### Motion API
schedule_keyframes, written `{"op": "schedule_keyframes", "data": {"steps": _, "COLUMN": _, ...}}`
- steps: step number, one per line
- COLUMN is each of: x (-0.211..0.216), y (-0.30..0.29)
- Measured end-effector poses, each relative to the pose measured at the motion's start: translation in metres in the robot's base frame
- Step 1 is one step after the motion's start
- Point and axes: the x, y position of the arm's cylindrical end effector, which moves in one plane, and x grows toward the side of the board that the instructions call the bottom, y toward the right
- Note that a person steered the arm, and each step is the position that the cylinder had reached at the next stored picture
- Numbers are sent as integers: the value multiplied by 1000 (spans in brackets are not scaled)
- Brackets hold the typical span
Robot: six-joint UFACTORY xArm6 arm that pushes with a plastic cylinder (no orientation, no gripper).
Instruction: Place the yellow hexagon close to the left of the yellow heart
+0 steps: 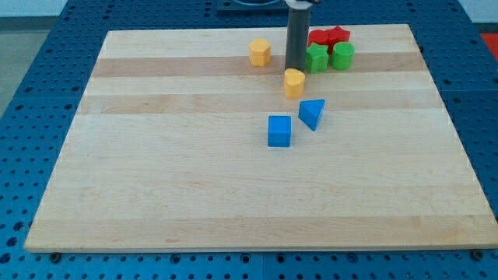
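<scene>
Hanging straight down near the view's top, the dark, smooth rod ends in my tip (295, 71), a plain blunt end with nothing to open or close. It stands right at the far edge of one yellow block (294, 82); whether it touches I cannot tell.

Nearest the view's bottom, below my tip and slightly left, sits a blue cube (279, 131) with crisp flat faces. Just beyond it, below and right of my tip, lies a blue triangular block (312, 113), its point turned downward. The yellow block under my tip is small and rounded on top; hexagon or heart is hard to make out. Left of my tip and a little farther up, apart from it, stands the second yellow block (260, 52), faceted like a hexagon. Right of the rod are two green blocks (317, 58) (342, 55), with red blocks (328, 36) behind.

All rest on a pale wooden board (156, 171) with long grain bands.
</scene>
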Motion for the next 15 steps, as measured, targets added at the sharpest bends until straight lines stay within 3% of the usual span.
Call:
{"op": "schedule_keyframes", "data": {"steps": 2, "x": 59, "y": 0}}
{"op": "schedule_keyframes", "data": {"steps": 3, "x": 59, "y": -41}}
{"op": "schedule_keyframes", "data": {"steps": 4, "x": 50, "y": -118}}
{"op": "schedule_keyframes", "data": {"steps": 5, "x": 1, "y": -164}}
{"op": "schedule_keyframes", "data": {"steps": 6, "x": -64, "y": -170}}
{"op": "schedule_keyframes", "data": {"steps": 7, "x": -93, "y": -147}}
{"op": "schedule_keyframes", "data": {"steps": 9, "x": -91, "y": -76}}
{"op": "schedule_keyframes", "data": {"steps": 11, "x": -60, "y": -72}}
{"op": "schedule_keyframes", "data": {"steps": 13, "x": -95, "y": -54}}
{"op": "schedule_keyframes", "data": {"steps": 15, "x": -47, "y": -38}}
